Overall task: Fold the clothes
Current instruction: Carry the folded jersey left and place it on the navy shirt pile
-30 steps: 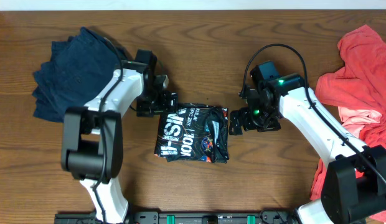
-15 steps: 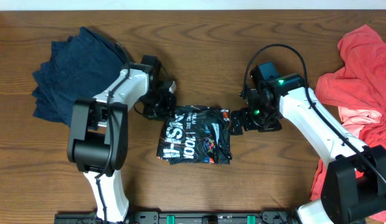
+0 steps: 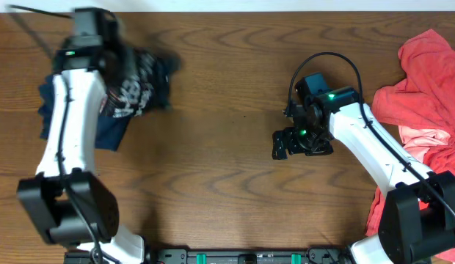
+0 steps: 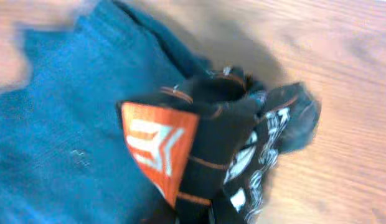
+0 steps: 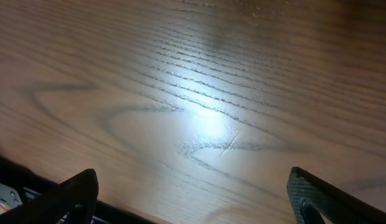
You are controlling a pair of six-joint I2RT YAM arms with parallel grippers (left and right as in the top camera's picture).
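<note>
Left jaws, hidden behind the blurred black jersey (image 3: pixel 136 81), clench it over the navy garment (image 3: pixel 45 110); right jaws gape above bare tabletop (image 3: pixel 213 169); coral-red garment (image 3: pixel 426 81) cut off right

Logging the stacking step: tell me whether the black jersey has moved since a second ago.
Yes. The black jersey left the middle of the table and went up and left, now over the navy garment.
</note>
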